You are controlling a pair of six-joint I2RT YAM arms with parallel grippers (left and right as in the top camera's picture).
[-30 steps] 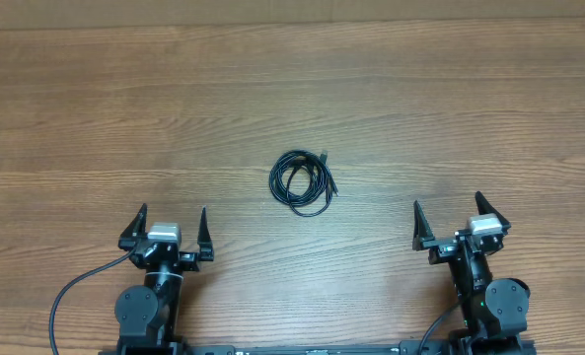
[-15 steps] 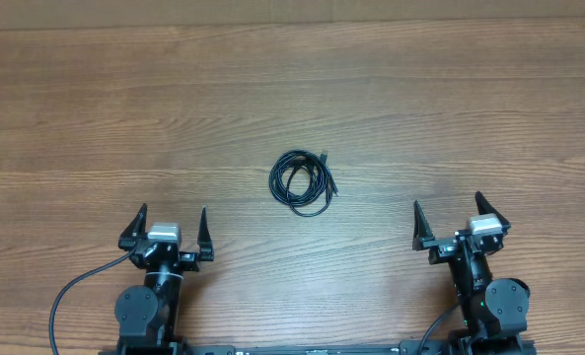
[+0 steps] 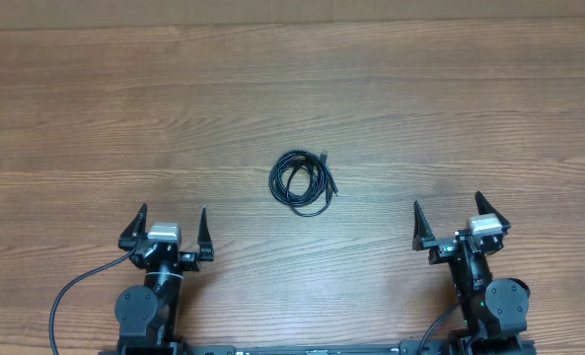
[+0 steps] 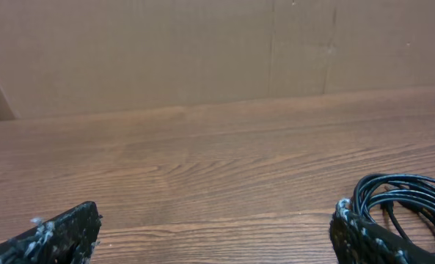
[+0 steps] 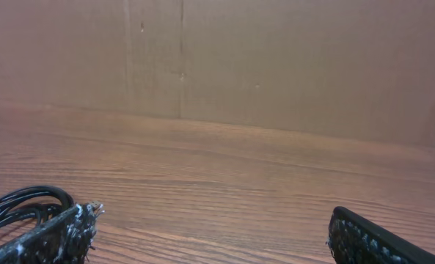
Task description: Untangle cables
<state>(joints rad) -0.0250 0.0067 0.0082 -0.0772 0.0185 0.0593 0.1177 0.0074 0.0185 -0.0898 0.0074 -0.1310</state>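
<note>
- Overhead, the small coil of thin black cables (image 3: 303, 183) lay on the brown wooden worktop (image 3: 420, 108), between both arms.
- Left claw (image 3: 171, 217) and right claw (image 3: 448, 205) stood released, empty.
- Pinching separate outer loops, then parting them gently, seemed wisest.

We see a wooden table (image 3: 450, 108); coiled cables (image 3: 303, 182) lie on it at the frame's centre.

The cables (image 4: 400, 183) run off the left wrist view's right edge.
</note>
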